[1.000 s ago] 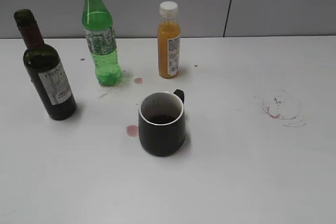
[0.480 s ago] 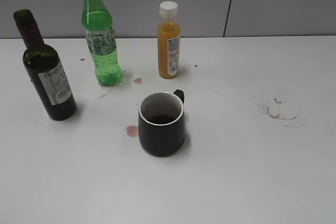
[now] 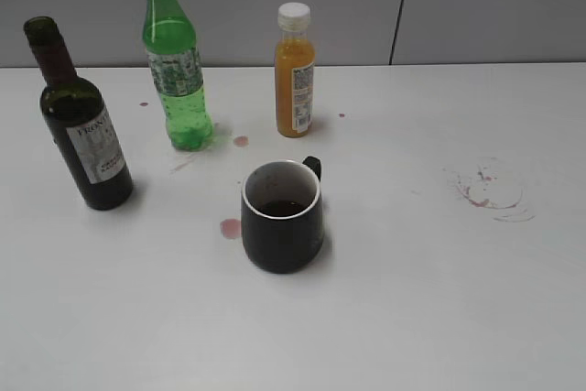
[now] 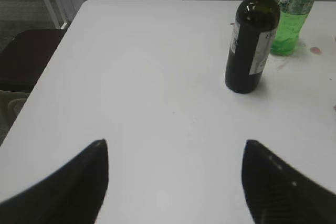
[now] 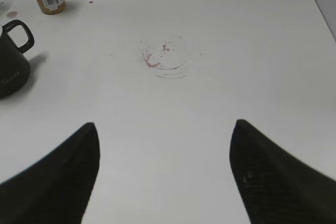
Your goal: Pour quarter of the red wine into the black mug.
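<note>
Hovering over bare bench, my left end effector is spread wide and holds nothing; the red wine stands upright well ahead of it, just beside the green bottle. My right end effector is equally wide and empty, touching nothing. The black mug, with dark liquid inside, stands mid-bench, away to that end effector's left.

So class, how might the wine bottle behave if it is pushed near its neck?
The wine bottle stands tall on a narrow base, so it would probably tip. Its smooth glass may slip. With no cap visible, it could spill.
</note>
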Robot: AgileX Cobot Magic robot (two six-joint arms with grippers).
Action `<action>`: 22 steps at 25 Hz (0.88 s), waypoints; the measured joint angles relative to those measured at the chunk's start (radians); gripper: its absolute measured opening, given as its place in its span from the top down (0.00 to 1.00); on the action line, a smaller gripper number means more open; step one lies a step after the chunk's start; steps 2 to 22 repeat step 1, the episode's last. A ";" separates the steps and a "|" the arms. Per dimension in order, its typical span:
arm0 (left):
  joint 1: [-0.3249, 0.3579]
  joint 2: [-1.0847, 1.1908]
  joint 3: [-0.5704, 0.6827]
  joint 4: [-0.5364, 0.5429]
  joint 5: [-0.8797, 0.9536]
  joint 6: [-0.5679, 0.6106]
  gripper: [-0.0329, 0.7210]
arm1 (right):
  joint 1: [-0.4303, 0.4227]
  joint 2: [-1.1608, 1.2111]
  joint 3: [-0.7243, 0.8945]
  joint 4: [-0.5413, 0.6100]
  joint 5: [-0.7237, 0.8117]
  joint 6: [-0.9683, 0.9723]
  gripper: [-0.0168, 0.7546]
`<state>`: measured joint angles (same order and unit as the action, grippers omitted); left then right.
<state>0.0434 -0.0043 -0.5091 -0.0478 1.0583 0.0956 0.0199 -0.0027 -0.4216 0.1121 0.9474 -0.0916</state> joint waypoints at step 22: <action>0.000 0.000 0.000 0.002 0.000 0.000 0.17 | 0.000 0.000 0.000 0.000 0.000 0.000 0.22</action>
